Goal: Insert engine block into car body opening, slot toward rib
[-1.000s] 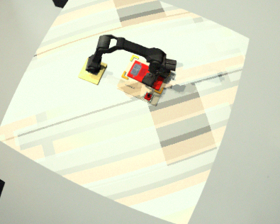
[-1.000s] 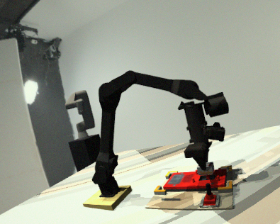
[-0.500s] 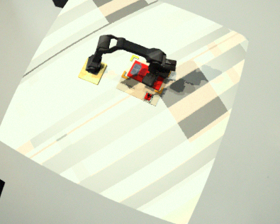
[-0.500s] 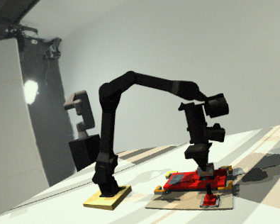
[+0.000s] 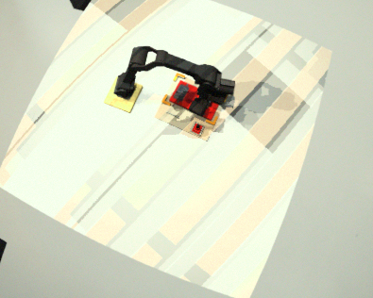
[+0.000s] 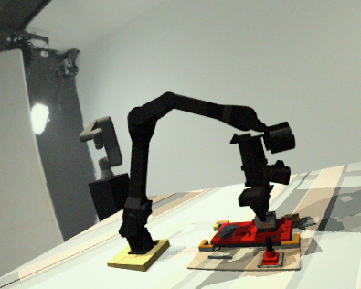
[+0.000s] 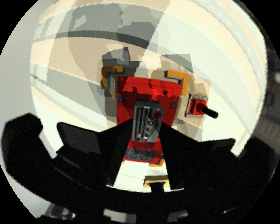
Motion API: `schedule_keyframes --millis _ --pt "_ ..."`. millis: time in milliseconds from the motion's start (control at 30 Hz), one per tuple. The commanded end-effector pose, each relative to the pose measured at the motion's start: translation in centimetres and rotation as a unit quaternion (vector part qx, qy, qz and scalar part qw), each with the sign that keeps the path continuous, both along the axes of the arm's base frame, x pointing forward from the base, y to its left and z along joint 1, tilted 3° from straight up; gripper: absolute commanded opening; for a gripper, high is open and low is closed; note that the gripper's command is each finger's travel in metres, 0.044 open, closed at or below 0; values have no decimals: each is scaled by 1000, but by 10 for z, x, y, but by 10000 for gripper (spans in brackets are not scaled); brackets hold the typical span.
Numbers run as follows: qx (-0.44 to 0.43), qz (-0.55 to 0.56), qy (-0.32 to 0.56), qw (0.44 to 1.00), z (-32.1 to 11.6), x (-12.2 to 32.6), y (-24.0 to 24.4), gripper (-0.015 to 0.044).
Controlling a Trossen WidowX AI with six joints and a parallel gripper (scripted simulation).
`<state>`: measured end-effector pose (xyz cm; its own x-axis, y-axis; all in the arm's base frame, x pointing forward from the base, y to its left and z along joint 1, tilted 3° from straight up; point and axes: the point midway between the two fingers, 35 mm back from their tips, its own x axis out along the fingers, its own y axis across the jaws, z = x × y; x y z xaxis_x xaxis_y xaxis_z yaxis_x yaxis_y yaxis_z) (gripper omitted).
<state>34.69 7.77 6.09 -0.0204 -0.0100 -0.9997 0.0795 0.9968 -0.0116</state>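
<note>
Your claw [image 5: 199, 113] [image 6: 264, 217] [image 7: 145, 123] is clenched on the engine block [image 6: 265, 220] [image 7: 147, 121], a grey piece with slots in its upper face. It sits over the red car body [image 5: 178, 99] [image 6: 244, 238] [image 7: 128, 93], toward the end away from the dark grey panel [image 5: 181, 91] [image 6: 227, 230] [image 7: 142, 153]. In the exterior view it stands proud of the car body; how much of it is in the opening, I can't tell. From top it's hidden under the arm.

Handling, my guess: light, stiff, hard-faced. Won't squash, but could slip or twist if an edge catches. Keep hold of the two opposite sides, high up, so the fingertips clear the car body on the way down. Don't squeeze harder; keep it plumb.

Containers: the opening is the only receiver that matters. Block and claw cover it, so rib and slot side can't be confirmed from here. Check that before you push. The car body lies between orange corner brackets [image 5: 166, 100] [image 6: 290, 241] [image 7: 178, 78] on a tan board [image 5: 165, 115] [image 6: 198, 262] [image 7: 197, 123], on the desk [image 5: 129, 156] [image 6: 180, 274] [image 7: 221, 95]. Beside the car body, a red base with a black peg [image 5: 197, 127] [image 6: 270, 257] [image 7: 197, 107] stands upright; steer clear.

Next: ease down until seated, open just enough, lift straight up.
</note>
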Motion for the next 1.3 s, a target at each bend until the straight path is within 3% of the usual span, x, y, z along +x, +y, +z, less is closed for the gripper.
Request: schedule_keyframes --millis 0,1267 --pt "2 2 0 1000 -1 0 1 159" --pt "2 -2 0 1000 -9 0 0 159"
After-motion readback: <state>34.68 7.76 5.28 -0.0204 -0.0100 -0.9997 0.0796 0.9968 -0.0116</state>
